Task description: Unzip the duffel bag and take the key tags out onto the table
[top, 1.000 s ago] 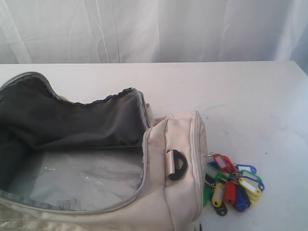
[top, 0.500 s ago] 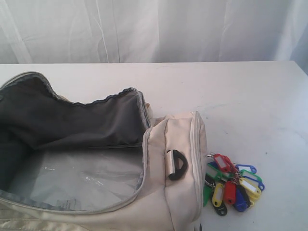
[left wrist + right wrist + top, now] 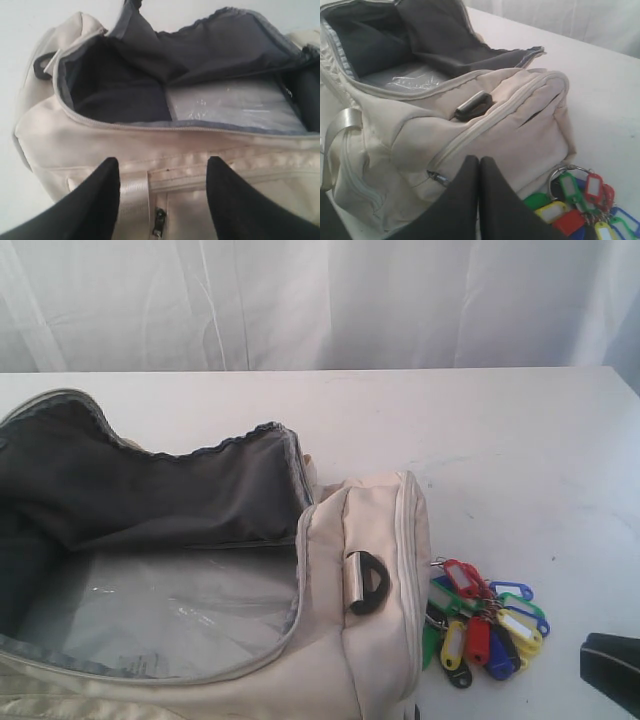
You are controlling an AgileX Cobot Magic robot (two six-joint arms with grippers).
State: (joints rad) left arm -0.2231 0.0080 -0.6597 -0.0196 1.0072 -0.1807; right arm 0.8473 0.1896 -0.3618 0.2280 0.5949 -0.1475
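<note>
The duffel bag [image 3: 370, 640] lies unzipped on the left of the table [image 3: 500, 440], with its dark grey lining showing. The key tags [image 3: 485, 625] lie in a coloured bunch on the table, just right of the bag's end. My right gripper [image 3: 479, 160] is shut with nothing between its fingers. It hovers by the bag's end pocket [image 3: 510, 115], close to the key tags [image 3: 580, 200]. My left gripper [image 3: 163, 161] is open over the bag's long side [image 3: 100, 135], above a shiny strap, and holds nothing.
A white curtain [image 3: 320, 300] hangs behind the table's far edge. A black D-ring [image 3: 368, 583] sticks out of the bag's end. Clear plastic film [image 3: 170, 610] lies on the bag's floor. A dark part of the right arm [image 3: 612, 665] shows at the lower right.
A dark part of the right arm has come into the exterior view at the lower right corner. The bag and the key tags have not moved.
</note>
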